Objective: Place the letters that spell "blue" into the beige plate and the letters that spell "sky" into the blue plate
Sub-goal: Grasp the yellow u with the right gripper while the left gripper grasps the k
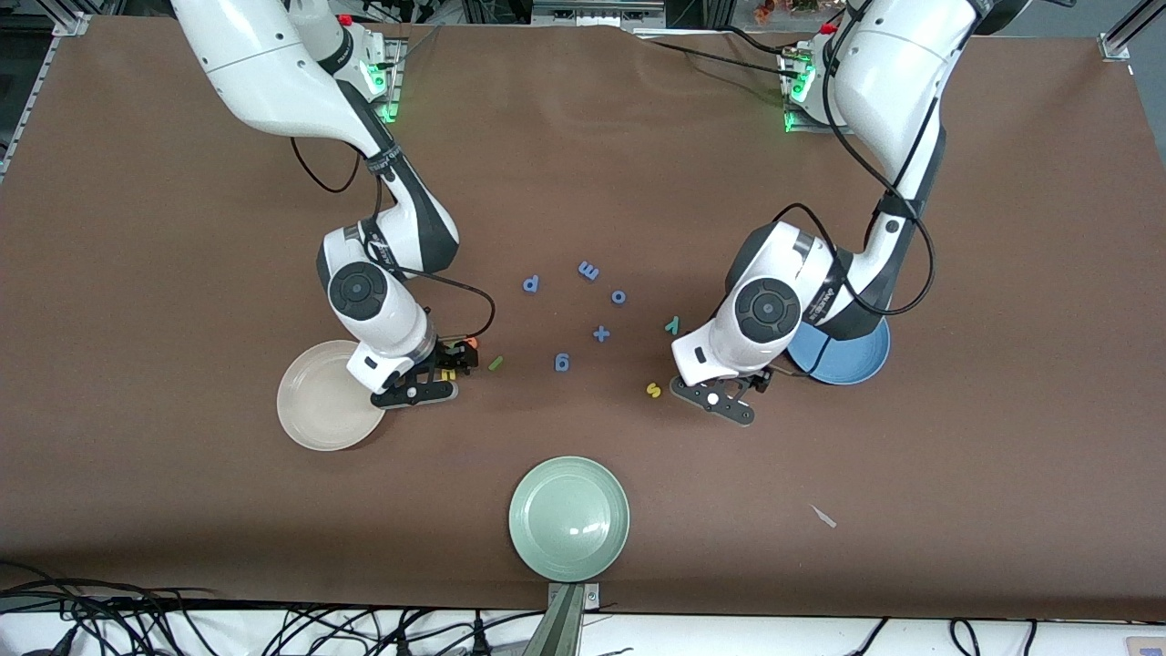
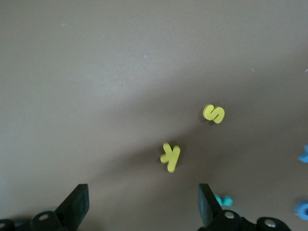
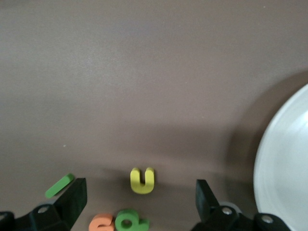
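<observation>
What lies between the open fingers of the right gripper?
In the right wrist view, the yellow u lies on bare table between the right gripper's open fingers; the orange e and green b sit closer in.

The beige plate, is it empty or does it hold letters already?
Empty: the beige plate shows only bare surface where visible; the yellow u lies on the table beside it.

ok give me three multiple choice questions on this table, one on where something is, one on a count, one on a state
1. Where is the yellow u?
A. on the table beside the beige plate
B. in the blue plate
C. in the pale green plate

2. How many plates are on the table?
A. two
B. three
C. five

3. How is the left gripper?
A. shut on the yellow k
B. shut on nothing
C. open, over the yellow k

Answers: 1 A, the right wrist view shows it on the table by the plate's rim; 2 B, beige, blue, pale green; 3 C, its fingers stand apart, nothing between.
</observation>
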Action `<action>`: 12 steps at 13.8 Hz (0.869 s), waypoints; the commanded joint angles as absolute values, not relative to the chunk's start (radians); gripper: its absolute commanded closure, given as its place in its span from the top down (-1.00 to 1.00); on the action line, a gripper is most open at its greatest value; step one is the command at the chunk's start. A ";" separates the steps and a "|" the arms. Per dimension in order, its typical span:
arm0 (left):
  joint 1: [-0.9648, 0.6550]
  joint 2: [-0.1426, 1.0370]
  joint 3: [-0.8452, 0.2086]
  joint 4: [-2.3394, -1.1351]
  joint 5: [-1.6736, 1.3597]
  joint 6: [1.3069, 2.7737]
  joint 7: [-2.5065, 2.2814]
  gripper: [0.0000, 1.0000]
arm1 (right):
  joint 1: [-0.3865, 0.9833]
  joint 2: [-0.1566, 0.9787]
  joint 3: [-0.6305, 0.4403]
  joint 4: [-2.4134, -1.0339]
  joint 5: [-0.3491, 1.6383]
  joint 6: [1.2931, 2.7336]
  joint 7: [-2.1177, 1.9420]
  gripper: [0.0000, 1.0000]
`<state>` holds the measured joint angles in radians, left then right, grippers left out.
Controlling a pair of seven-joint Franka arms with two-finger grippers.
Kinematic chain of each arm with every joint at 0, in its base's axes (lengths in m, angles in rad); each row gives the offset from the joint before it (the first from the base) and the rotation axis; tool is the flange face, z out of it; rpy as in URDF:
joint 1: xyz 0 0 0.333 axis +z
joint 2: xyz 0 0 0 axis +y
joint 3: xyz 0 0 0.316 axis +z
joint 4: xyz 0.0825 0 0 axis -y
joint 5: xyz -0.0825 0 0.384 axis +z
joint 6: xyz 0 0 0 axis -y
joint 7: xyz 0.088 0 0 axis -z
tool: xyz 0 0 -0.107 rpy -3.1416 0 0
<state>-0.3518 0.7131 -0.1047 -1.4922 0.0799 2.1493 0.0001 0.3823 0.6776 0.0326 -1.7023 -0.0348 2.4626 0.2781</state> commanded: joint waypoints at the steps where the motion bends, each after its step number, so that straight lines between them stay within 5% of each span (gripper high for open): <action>1: -0.334 0.738 -0.104 -1.557 0.092 2.285 0.136 1.00 | 0.388 0.712 0.026 -1.697 -0.063 2.520 0.291 1.00; 10: -0.344 0.775 -0.143 -1.597 0.087 2.329 0.137 0.97 | 0.388 0.716 0.026 -1.756 -0.063 2.589 0.290 1.00; 12: -0.344 0.778 -0.143 -1.597 0.094 2.330 0.138 0.75 | 0.388 0.715 0.025 -1.761 -0.063 2.589 0.290 1.00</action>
<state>-0.3465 0.7865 -0.1422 -1.5799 0.0799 2.3188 0.1251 0.3824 0.7254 0.0303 -1.7392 -0.0460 2.5688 0.2781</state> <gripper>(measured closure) 0.026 0.000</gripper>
